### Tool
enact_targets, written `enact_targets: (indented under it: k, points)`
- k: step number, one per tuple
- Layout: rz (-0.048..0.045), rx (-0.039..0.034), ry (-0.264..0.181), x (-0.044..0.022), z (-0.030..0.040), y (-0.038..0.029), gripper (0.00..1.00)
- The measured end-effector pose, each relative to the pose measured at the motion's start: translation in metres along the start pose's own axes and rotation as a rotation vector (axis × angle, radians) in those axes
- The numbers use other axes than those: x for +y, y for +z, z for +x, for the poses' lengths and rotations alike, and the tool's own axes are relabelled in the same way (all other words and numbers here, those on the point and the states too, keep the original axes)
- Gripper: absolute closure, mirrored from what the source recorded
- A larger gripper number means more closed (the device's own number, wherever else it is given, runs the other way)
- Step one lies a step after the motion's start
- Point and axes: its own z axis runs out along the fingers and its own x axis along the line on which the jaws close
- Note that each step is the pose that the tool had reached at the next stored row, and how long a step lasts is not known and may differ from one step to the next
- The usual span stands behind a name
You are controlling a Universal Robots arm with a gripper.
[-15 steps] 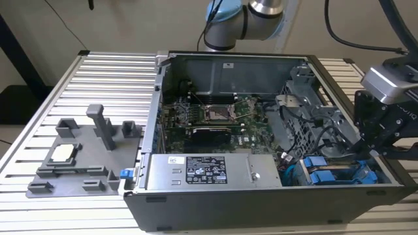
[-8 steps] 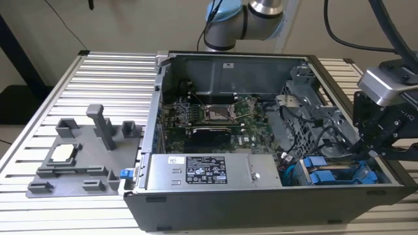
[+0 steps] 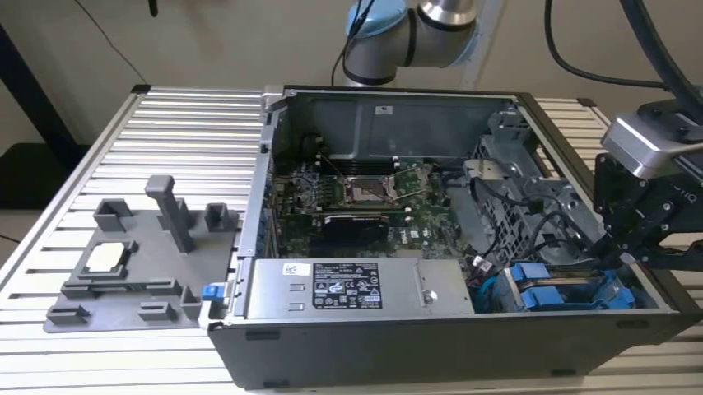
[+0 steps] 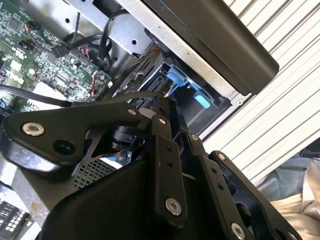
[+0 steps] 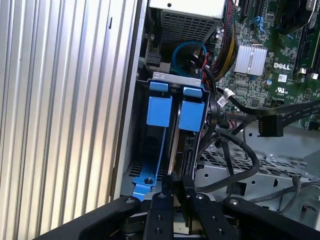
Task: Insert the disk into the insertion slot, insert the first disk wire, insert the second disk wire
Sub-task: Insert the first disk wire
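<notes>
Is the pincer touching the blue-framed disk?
Cannot tell. In the first wrist view the pincer sits at the near end of the disk, but shadow hides any contact.

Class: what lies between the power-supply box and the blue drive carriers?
Loose cables, one a blue loop, between power-supply box and blue carriers, in the first wrist view.

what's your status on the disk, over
Gripper low over the drive cage, at the disk. Disk in its bay, beside the other blue-carrier drive. Black cables crowd that side.
</notes>
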Motion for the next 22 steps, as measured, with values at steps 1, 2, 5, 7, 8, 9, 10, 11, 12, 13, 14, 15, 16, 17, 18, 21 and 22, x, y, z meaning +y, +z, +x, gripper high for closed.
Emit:
enact_targets:
  k: [1,2,5,7,8,9,10,11,12,13,14,15,16,17,18,21,22]
  points:
    - [0.0001,0.0000,0.000,0.0000,0.0000,0.0000,0.81]
    - [0.0000,0.0000,0.000,0.0000,0.0000,0.0001,0.81]
    - [0.0019,0.0001,0.000,0.0001,0.0000,0.0020,0.81]
    - [0.0063,-0.0012,0.002,0.0002,0.0000,0.0038,0.81]
    - [0.0082,-0.0011,0.005,0.0003,-0.0001,0.0046,0.81]
    - [0.0091,-0.0010,0.009,0.0002,-0.0010,0.0059,0.81]
    - [0.0102,-0.0007,0.012,0.0005,-0.0019,0.0071,0.81]
    - [0.0111,-0.0006,0.015,0.0008,-0.0029,0.0084,0.81]
    - [0.0121,-0.0004,0.017,0.0013,-0.0043,0.0096,0.81]
    - [0.0130,-0.0001,0.019,0.0019,-0.0055,0.0108,0.81]
    - [0.0140,0.0001,0.021,0.0026,-0.0067,0.0121,0.81]
    - [0.0150,0.0004,0.023,0.0032,-0.0078,0.0131,0.81]
    - [0.0156,0.0005,0.024,0.0034,-0.0087,0.0136,0.81]
    - [0.0159,0.0005,0.025,0.0033,-0.0094,0.0139,0.81]
    - [0.0163,0.0005,0.027,0.0032,-0.0097,0.0144,0.81]
    - [0.0182,0.0011,0.030,0.0033,-0.0101,0.0158,0.81]
    - [0.0184,0.0013,0.032,0.0035,-0.0102,0.0162,0.81]
